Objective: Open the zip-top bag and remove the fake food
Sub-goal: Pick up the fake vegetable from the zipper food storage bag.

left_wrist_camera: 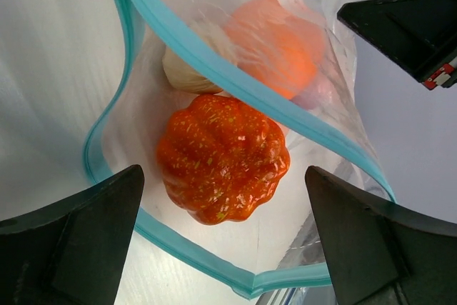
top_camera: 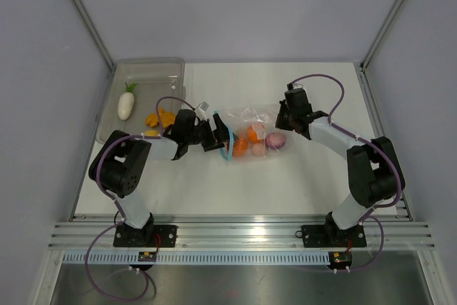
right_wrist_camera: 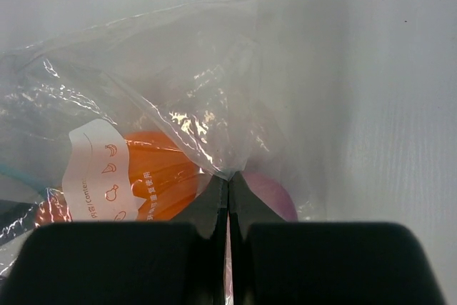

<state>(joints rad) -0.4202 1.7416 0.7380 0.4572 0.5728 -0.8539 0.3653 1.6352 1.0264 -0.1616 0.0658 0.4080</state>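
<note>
The clear zip-top bag (top_camera: 250,130) lies mid-table, its light blue zip mouth (left_wrist_camera: 214,69) gaping open toward my left gripper. Inside are an orange pumpkin (left_wrist_camera: 223,156), a smooth orange piece (left_wrist_camera: 275,41), a beige piece (left_wrist_camera: 187,73) and a purple onion (top_camera: 276,140). My left gripper (top_camera: 216,137) is open at the bag's mouth, its jaws either side of the pumpkin and apart from it. My right gripper (right_wrist_camera: 228,180) is shut on a fold of the bag's film at the far end (right_wrist_camera: 214,133). The white radish (top_camera: 126,103) and orange-yellow pieces (top_camera: 158,118) lie in the grey tray.
The smoky-grey tray (top_camera: 161,69) stands at the back left of the table. The table's metal rail edge (top_camera: 235,230) runs along the front by the arm bases. Angled frame posts (top_camera: 86,16) rise at the back corners.
</note>
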